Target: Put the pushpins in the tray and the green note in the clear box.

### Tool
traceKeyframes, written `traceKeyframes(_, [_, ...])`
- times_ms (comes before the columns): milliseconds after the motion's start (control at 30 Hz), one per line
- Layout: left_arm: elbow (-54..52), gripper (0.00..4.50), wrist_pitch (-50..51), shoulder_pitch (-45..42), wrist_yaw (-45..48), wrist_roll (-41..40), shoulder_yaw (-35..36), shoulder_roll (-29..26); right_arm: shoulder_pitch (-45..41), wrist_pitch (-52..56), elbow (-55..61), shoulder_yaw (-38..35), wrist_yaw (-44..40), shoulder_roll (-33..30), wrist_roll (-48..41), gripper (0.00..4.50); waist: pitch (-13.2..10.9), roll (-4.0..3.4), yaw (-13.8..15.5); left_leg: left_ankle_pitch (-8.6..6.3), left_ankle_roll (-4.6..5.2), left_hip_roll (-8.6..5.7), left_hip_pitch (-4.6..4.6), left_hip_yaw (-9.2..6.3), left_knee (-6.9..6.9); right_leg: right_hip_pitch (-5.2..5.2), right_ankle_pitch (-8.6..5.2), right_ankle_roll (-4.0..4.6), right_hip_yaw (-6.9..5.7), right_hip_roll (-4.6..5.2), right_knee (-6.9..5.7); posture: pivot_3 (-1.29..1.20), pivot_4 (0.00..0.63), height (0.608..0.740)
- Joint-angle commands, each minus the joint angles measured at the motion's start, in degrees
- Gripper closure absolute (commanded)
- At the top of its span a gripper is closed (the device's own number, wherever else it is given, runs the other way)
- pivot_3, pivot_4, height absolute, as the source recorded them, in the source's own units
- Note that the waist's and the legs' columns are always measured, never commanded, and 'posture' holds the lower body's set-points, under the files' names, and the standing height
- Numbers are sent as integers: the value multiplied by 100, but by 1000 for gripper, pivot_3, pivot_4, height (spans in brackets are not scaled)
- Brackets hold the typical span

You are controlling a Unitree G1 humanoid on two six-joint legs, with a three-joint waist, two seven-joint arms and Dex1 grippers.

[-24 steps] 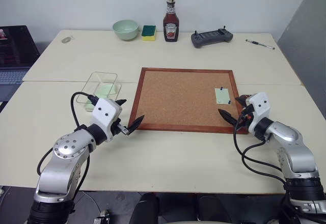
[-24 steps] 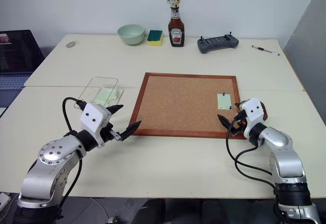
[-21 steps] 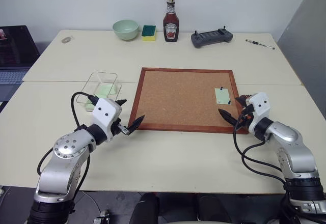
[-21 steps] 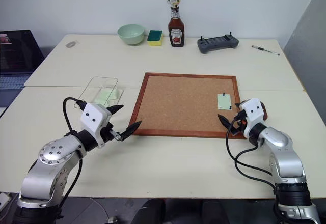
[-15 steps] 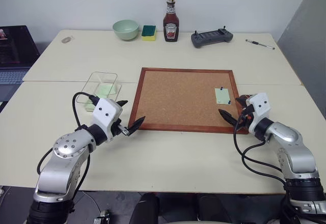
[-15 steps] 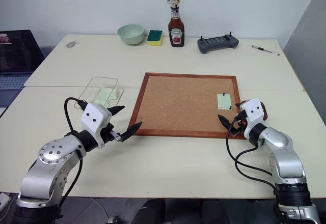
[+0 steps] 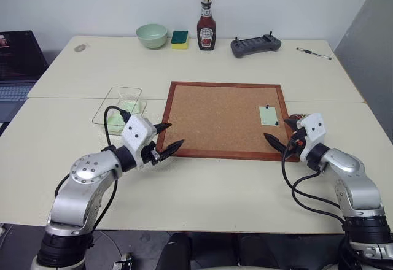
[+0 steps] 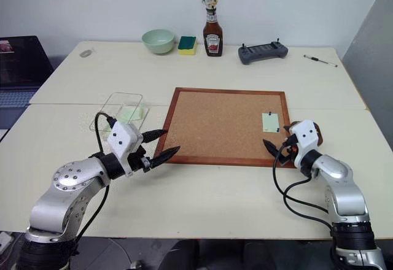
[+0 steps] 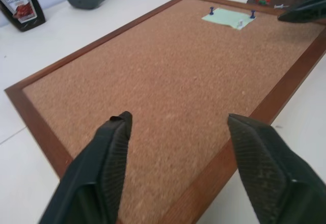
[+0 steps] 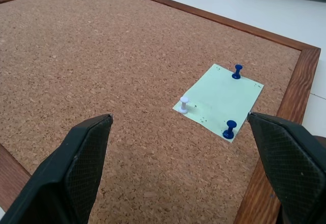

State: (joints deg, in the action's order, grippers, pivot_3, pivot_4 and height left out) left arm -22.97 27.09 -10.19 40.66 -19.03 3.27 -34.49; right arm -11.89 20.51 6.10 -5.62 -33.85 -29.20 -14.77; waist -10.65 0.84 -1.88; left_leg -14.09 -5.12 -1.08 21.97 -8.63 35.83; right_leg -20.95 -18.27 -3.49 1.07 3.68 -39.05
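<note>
Right wrist view: 1 green note (image 10: pixel 220 100) on corkboard (image 10: pixel 102 71) w/ 2 blue pushpins (image 10: pixel 229 129) + 1 white pin (image 10: pixel 184 103); both grippers, left (image 7: pixel 166 141) & right (image 10: pixel 183 168), spread, empty.

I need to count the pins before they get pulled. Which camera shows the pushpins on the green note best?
The right wrist view: the pushpins stand out on the green note, two blue and one white. The left wrist view shows them small and far off; the head views show only specks.
</note>
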Motion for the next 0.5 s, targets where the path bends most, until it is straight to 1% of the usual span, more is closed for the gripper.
traceKeyframes(33, [65, 2273, -56, -270, 20, 8, -187, 72, 17, -89, 258, -134, -10, -29, -85, 0, 0, 0, -4, 0, 0, 0, 0, 0, 0, 0, 0, 0, 0, 0, 0, 0, 150, 740])
traceKeyframes(167, [253, 2919, -108, -447, 24, 71, -335, 137, 2, -54, 321, -89, 34, 16, -78, 0, 0, 0, -10, 0, 0, 0, 0, 0, 0, -1, 0, 0, -1, 0, 0, 0, 150, 740])
traceKeyframes(333, [564, 3943, -221, -683, 51, 164, -524, 258, -42, -20, 370, -69, 48, 48, -81, 0, 0, 0, -6, 0, 0, -2, 2, 0, 2, -1, 0, 0, 0, 0, -1, 0, 150, 740])
traceKeyframes(400, [721, 4278, -299, -805, 107, 208, -658, 327, -59, -37, 371, -65, 21, 38, -79, 0, 0, 0, -5, 0, 0, -1, 2, -1, 2, -2, 0, 0, 0, 0, -1, 0, 150, 740])
traceKeyframes(433, [797, 4425, -321, -875, 125, 213, -715, 375, -67, -46, 367, -63, 10, 34, -78, 0, 0, 0, -3, 0, 0, -2, 2, -1, 2, -1, 0, 0, 0, 0, -1, 0, 150, 740])
traceKeyframes(500, [938, 4425, -357, -995, 150, 226, -791, 466, -75, -55, 362, -63, 4, 34, -76, 0, 0, 0, -3, 0, 0, -2, 2, -1, 2, -1, 0, 0, -1, 0, 0, 0, 150, 740])
